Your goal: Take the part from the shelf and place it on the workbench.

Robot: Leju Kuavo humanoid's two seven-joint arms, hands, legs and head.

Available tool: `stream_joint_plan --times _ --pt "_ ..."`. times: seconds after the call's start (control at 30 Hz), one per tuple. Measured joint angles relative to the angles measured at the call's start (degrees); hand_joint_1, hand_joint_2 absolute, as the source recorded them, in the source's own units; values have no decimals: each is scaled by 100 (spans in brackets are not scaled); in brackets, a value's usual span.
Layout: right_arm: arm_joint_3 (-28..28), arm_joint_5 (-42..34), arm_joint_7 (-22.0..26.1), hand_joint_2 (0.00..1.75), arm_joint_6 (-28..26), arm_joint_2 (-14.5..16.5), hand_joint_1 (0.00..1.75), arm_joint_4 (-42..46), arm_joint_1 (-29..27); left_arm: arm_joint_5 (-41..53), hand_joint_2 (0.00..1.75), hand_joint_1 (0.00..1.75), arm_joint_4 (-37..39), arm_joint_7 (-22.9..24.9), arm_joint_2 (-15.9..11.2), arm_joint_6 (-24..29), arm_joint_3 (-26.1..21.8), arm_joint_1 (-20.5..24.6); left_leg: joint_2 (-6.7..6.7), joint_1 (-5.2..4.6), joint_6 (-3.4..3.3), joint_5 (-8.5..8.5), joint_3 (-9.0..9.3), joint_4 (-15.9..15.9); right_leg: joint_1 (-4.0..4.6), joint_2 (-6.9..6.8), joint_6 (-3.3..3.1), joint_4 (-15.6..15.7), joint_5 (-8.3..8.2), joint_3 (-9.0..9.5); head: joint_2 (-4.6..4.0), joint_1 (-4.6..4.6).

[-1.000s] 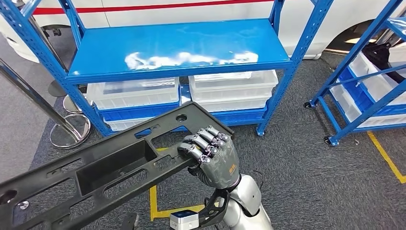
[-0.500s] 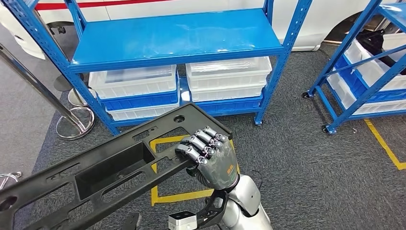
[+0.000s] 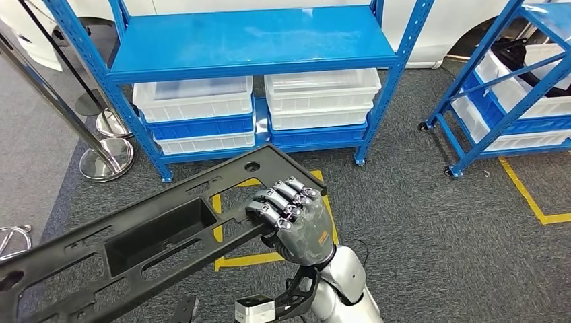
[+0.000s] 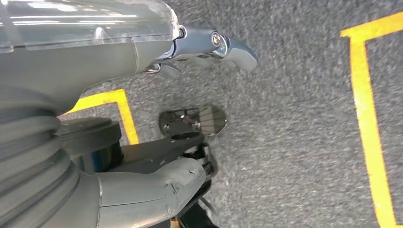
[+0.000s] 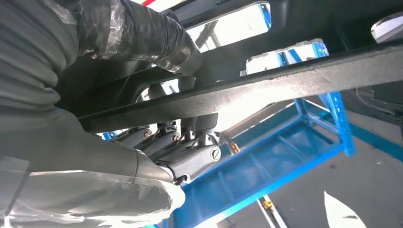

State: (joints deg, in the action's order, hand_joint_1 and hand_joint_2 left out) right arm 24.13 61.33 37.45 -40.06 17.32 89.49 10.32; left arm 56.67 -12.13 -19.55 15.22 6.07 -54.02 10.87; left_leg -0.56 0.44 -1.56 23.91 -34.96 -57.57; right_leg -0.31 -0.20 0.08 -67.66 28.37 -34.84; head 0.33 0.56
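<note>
The long black plastic part [image 3: 155, 232] with its cut-outs hangs slantwise over the floor, its low end leaving the head view at the lower left. My right hand [image 3: 293, 215] grips its upper right end, fingers curled over the near rail. In the right wrist view the right hand's fingers [image 5: 176, 147] wrap that rail of the part [image 5: 294, 78] from below. My left hand [image 4: 142, 47] hangs over the carpet, and a dark piece [image 4: 161, 147] lies between its thumb and fingers; I cannot tell whether it is the part or whether the hand holds it.
A blue shelf rack [image 3: 249, 40] with a bare top board stands ahead, white bins [image 3: 195, 101] beneath it. A second blue rack [image 3: 512, 87] is at the right. Chrome stanchion bases [image 3: 104, 161] stand at the left. Yellow floor tape [image 3: 532, 198] marks the grey carpet.
The whole picture has shifted: the camera moved, and the blue rack now sits higher and farther off. My right hand keeps the same grip on the part.
</note>
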Motion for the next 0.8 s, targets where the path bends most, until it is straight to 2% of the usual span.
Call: stream_joint_plan --times 0.03,0.07,0.13,0.17,0.2,0.23,0.27,0.3,0.33,0.37,0.4,0.43,0.47,0.5,0.53,0.57,0.6,0.63,0.67,0.7,0.73,0.8 --pt "8 -5 19 175 0 1 175 -2 3 0 175 0 0 1 2 -1 3 1 2 -5 24 -35 -42 -22 15 4 -33 381 6 267 0 1" --pt "10 -15 36 175 0 2 175 -9 4 1 175 0 0 1 4 -3 5 2 3 -7 53 -74 -72 -34 33 9 -60 672 45 450 0 1" --pt "23 -47 36 175 0 2 175 -46 12 -1 175 0 0 -3 7 -4 7 3 2 -1 123 -171 -109 -16 66 15 -93 915 82 545 0 1" --pt "39 -61 19 175 1 2 175 -82 21 -5 175 0 0 -10 5 -4 6 1 7 5 154 -189 -140 -10 52 6 -115 960 44 523 0 0" --pt "65 -70 -4 175 1 3 175 -129 35 -14 175 0 0 -20 2 -3 5 -2 17 7 183 -115 -185 -53 37 -6 -152 1004 -5 490 0 2" --pt "98 -74 -28 175 2 3 175 -177 50 -26 175 0 0 -30 -1 -3 4 -10 26 9 210 66 -253 -198 18 -19 -194 1045 -61 443 0 4" --pt "130 -75 -50 175 2 4 175 -221 64 -42 175 0 0 -38 -4 -3 3 -18 33 17 233 334 -340 -450 1 -32 -229 1068 -117 382 0 5" --pt "158 -76 -65 175 2 4 175 -260 75 -59 175 0 0 -44 -5 -3 1 -26 36 21 258 631 -424 -792 6 -39 -255 1057 -178 304 0 7" --pt "178 -76 -76 175 2 4 175 -290 83 -73 175 0 0 -46 -5 -3 0 -35 35 26 279 856 -492 -1163 8 -46 -265 1041 -231 225 0 5" --pt "193 -76 -82 175 2 3 175 -318 90 -83 175 0 0 -48 -5 -3 -1 -42 34 28 297 950 -517 -1462 9 -54 -262 1018 -281 142 0 5" --pt "209 -75 -86 175 2 3 175 -346 97 -88 175 0 0 -49 -5 -3 -1 -46 34 31 311 904 -470 -1616 8 -63 -257 987 -330 50 0 5" --pt "224 -75 -90 175 2 2 175 -371 104 -90 175 0 0 -49 -6 -3 -2 -47 34 35 321 757 -340 -1587 5 -69 -247 947 -377 -47 0 5" --pt "239 -74 -94 175 2 2 175 -392 112 -91 175 0 0 -50 -7 -3 -2 -45 34 42 325 582 -117 -1368 -1 -71 -232 901 -420 -146 0 5" --pt "253 -72 -100 175 2 2 175 -408 119 -92 175 0 0 -51 -8 -3 -3 -39 38 46 322 505 160 -1004 -4 -69 -210 855 -462 -235 0 6" --pt "266 -68 -110 175 2 3 175 -417 127 -92 175 0 -1 -54 -8 -3 -4 -31 47 39 306 522 446 -581 -1 -65 -181 813 -501 -305 0 5" --pt "276 -63 -121 175 1 3 175 -423 133 -92 175 0 -1 -57 -8 -4 -5 -23 57 28 275 587 647 -251 2 -64 -146 791 -549 -348 0 5" --pt "287 -59 -132 175 1 3 175 -427 140 -93 175 0 -2 -61 -8 -4 -5 -17 69 11 240 665 754 -41 4 -64 -110 789 -603 -372 0 5" --pt "297 -55 -141 175 0 2 175 -429 146 -95 175 0 -2 -64 -8 -5 -6 -16 76 -6 196 668 780 48 4 -64 -74 800 -664 -380 0 4" --pt "304 -51 -147 175 0 -1 175 -432 149 -97 175 0 -2 -67 -4 -7 -7 -18 71 4 145 618 736 47 2 -62 -38 814 -705 -393 0 4" --pt "309 -49 -152 175 0 -3 175 -433 152 -98 175 0 -1 -68 -1 -8 -7 -16 59 10 99 556 697 56 -3 -49 -7 789 -660 -420 0 3" --pt "313 -46 -159 175 0 -7 175 -434 154 -99 175 0 -1 -67 2 -9 -8 -13 43 19 38 482 640 66 -8 -35 23 686 -496 -464 0 2" --pt "314 -42 -173 175 0 -11 175 -435 156 -100 175 0 0 -68 5 -10 -9 -1 17 12 -44 326 478 68 -23 -10 67 152 116 -601 0 1"
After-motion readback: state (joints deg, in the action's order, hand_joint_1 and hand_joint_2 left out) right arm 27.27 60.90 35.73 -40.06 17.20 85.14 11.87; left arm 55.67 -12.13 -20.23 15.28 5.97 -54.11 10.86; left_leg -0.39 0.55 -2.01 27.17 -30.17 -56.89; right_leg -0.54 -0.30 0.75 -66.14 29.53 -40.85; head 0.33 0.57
